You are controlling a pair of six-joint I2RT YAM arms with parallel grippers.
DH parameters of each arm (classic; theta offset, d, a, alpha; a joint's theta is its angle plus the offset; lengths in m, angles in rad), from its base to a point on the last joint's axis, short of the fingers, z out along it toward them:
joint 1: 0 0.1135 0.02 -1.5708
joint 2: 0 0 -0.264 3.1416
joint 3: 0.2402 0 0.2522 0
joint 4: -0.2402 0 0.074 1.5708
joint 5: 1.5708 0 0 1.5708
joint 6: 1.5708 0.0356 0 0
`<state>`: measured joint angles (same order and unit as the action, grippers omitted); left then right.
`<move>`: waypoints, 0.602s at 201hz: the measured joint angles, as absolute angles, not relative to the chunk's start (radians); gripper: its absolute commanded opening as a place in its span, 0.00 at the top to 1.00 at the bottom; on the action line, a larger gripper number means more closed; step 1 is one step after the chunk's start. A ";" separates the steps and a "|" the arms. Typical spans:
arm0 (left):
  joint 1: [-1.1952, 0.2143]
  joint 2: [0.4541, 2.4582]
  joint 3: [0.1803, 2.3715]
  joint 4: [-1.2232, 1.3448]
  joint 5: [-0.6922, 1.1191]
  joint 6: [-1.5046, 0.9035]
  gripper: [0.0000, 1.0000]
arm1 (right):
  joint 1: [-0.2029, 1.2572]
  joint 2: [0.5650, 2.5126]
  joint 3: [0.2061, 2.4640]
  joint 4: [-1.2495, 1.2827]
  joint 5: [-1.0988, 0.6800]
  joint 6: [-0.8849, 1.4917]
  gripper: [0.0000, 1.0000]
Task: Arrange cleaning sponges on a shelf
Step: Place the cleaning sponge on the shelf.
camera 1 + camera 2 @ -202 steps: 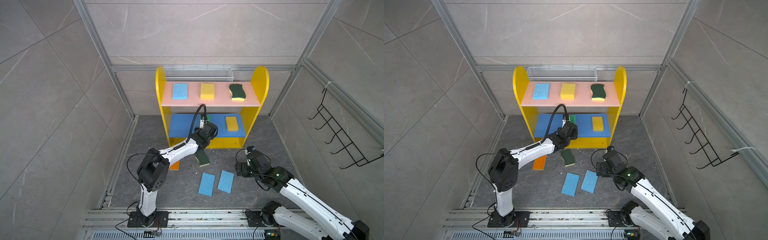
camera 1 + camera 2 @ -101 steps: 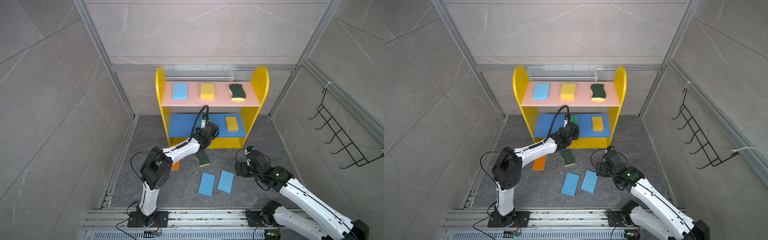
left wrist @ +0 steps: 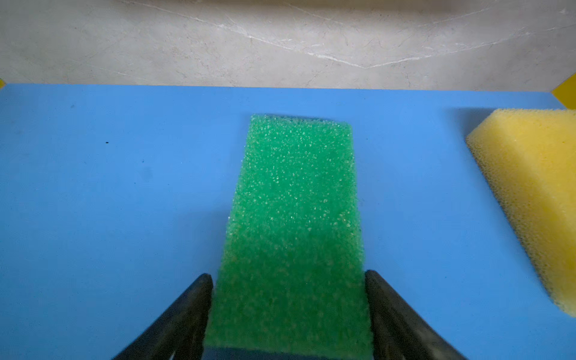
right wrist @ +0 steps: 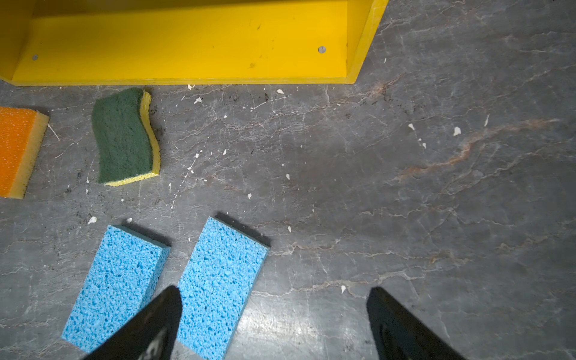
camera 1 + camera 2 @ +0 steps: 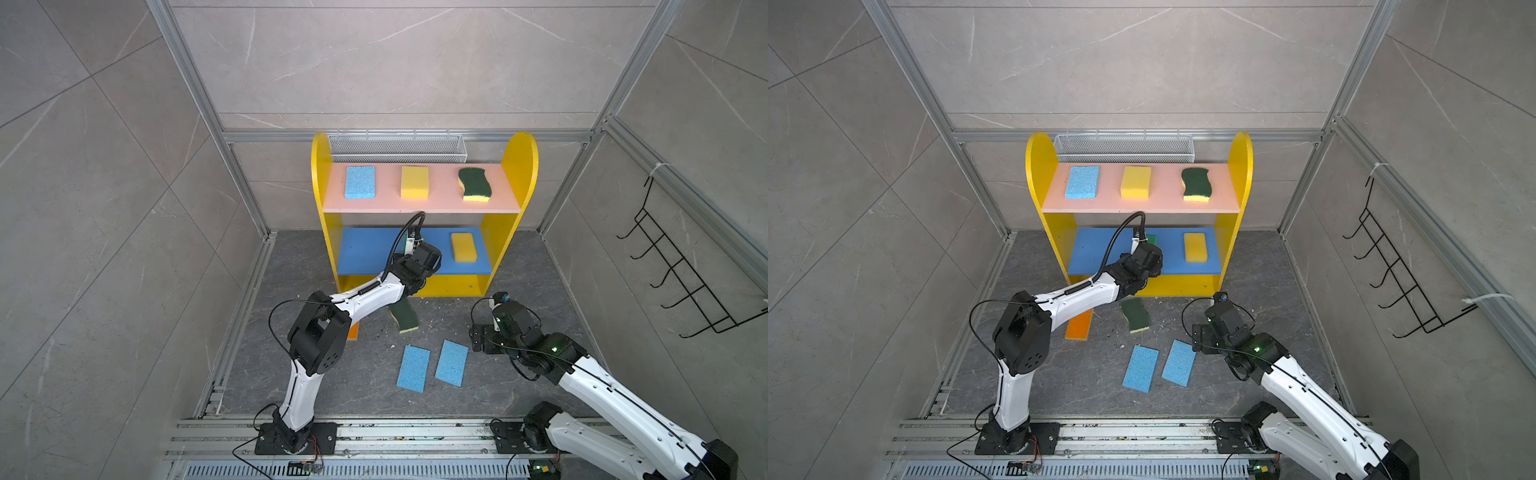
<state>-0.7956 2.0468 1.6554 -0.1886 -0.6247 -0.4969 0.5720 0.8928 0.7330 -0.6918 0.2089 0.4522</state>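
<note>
Sponge placement at the shelf [image 5: 519,174], left arm under its pink board.
I see the bright green sponge [image 3: 293,224] lying flat near the middle of the blue middle board [image 3: 124,202]. Its long axis runs from the front edge toward the back wall, in line with my left gripper [image 3: 288,277]. The 2 fingers flank its near end, and I cannot tell if they press it. A plain yellow sponge [image 3: 530,193] lies apart beside it. My right gripper [image 4: 274,296] hangs wide open and empty over 2 light blue sponges [image 4: 218,280] on the floor.
</note>
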 measured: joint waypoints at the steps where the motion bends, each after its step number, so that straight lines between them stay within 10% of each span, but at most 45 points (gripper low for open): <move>1: -0.796 2.047 1.655 -0.189 -0.625 -0.497 0.21 | 0.572 0.893 0.733 -0.692 0.209 0.452 0.05; 121: -0.796 2.048 1.655 -0.204 -0.629 -0.524 0.20 | 0.572 0.881 0.733 -0.692 0.208 0.453 0.05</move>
<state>-0.7956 2.0480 1.6547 -0.2039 -0.6289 -0.5243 0.5720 0.8814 0.7330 -0.6922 0.2085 0.4530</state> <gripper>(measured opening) 0.801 0.953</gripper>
